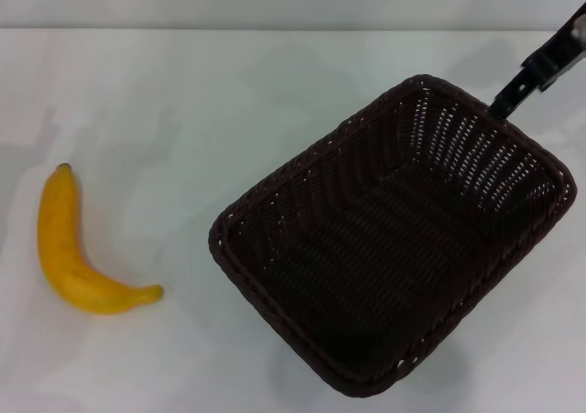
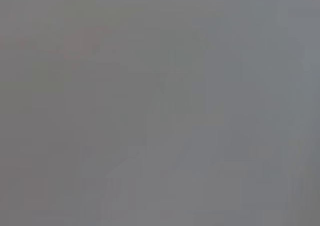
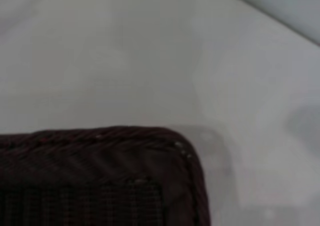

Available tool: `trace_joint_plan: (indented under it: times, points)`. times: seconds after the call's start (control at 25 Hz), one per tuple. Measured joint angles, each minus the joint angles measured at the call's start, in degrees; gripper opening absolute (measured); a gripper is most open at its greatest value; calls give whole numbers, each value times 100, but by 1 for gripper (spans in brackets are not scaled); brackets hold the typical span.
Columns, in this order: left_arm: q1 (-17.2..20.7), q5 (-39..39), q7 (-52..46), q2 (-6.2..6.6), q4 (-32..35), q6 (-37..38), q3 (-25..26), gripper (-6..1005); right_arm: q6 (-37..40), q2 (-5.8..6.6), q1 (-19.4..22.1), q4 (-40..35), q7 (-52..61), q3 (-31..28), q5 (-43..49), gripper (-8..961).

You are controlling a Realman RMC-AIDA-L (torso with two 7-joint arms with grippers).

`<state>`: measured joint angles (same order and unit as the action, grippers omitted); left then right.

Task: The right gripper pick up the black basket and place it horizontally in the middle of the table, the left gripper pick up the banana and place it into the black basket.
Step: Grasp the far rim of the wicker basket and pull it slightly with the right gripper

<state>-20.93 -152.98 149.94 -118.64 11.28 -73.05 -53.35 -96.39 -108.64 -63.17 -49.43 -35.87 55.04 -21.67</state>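
Black basket (image 1: 394,239): rested on the white table (image 1: 229,92), set at a diagonal, open side up and nothing inside; its far rim lay right at the tips of the right gripper (image 1: 502,109).
Right gripper: reached in from the far right corner, slim dark fingers at the basket's far rim; whether the jaws were apart or clamped on the rim could not be told.
Basket corner (image 3: 170,151): a rounded braided corner filled the lower part of the right wrist view, on the table (image 3: 125,60).
Banana (image 1: 78,253): lay flat on the table, well apart from the jaws, across the basket from them.
Left gripper: out of sight; the left wrist view was plain grey.
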Motion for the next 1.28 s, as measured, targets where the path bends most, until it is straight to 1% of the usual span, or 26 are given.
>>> trace_joint_plan:
  times: [0.08,0.28,0.4,0.44,0.52,0.68,0.8,1.0,1.16,1.28]
  points:
    - [-17,23,8,0,24,70,0,852,78,-50,-88,183,1,107,44,816]
    - [-53,49,17,-11,89,148,0,850,142,-93,-332,616,-3,165,148,813]
    - [-72,65,18,-16,93,151,0,848,268,-136,-406,772,20,299,203,811]
    - [-76,88,18,-17,94,152,-1,848,378,-194,-485,944,43,417,364,810]
    - [-81,125,15,-18,94,152,0,847,459,-241,-553,1073,52,466,520,806]
    - [-85,128,11,-26,84,158,0,845,759,-417,-781,1524,33,485,964,798]
    - [-87,128,8,-27,66,161,0,843,852,-487,-835,1633,13,503,987,791]
    - [-87,128,-13,-36,59,161,0,841,839,-503,-840,1660,58,466,999,781]
    - [-81,128,-21,-40,79,146,0,839,781,-524,-820,1665,51,493,1000,642]
    - [-76,97,-30,-47,81,122,22,837,798,-589,-772,1649,-4,493,990,550]
